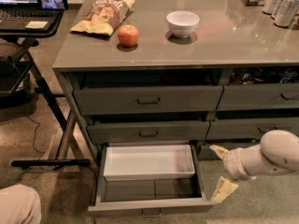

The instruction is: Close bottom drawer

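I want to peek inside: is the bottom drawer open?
Open: the bottom drawer is pulled out, white tray showing. The hand hangs open to its right.

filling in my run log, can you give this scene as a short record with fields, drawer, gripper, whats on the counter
bottom drawer: pulled far out, not yet closed
inside it: long white tray, set toward the back
gripper: open, low, just right of the drawer's front right corner; contact cannot be told
counter: chip bag, apple, white bowl, cans at the far right
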Controlling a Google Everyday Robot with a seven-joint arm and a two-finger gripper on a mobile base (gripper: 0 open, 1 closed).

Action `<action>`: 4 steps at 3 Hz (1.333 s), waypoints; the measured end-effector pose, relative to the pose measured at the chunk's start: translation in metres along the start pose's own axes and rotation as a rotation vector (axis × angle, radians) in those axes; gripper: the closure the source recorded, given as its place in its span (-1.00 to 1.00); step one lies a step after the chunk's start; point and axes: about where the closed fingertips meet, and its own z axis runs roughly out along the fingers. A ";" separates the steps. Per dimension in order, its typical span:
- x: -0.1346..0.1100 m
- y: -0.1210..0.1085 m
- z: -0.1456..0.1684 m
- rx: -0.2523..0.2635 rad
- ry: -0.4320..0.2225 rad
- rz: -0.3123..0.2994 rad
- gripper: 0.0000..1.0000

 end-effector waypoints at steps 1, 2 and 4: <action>0.046 0.009 0.059 -0.054 -0.026 -0.007 -1.00; 0.071 0.027 0.112 -0.102 -0.056 -0.044 -1.00; 0.093 0.052 0.170 -0.125 -0.063 -0.050 -1.00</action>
